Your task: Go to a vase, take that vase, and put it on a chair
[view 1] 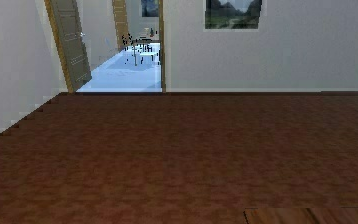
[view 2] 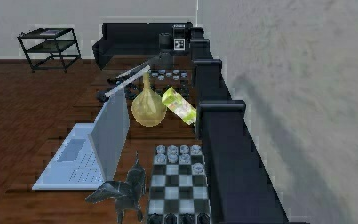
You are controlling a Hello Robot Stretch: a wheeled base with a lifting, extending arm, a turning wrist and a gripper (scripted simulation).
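A tan, gourd-shaped vase (view 2: 145, 106) shows in the middle of the arm side view, behind an open laptop (view 2: 91, 150) and next to a yellow-green bag (view 2: 180, 107). The dark arm (view 2: 219, 130) rises from the bottom edge. Its gripper (view 2: 123, 84) reaches left past the vase's neck. I cannot tell whether it holds anything. Through a doorway (view 1: 122, 50) in the forward view, small dark chair-like shapes (view 1: 139, 47) stand on a pale floor.
A chessboard (view 2: 177, 186) and a small dark statue (view 2: 127, 190) lie near the bottom edge. A dark sofa (view 2: 137, 42) and a small shelf cart (view 2: 47, 46) stand by the far wall. Ahead, dark wood floor (view 1: 177, 150) reaches a white wall with a picture (view 1: 233, 13).
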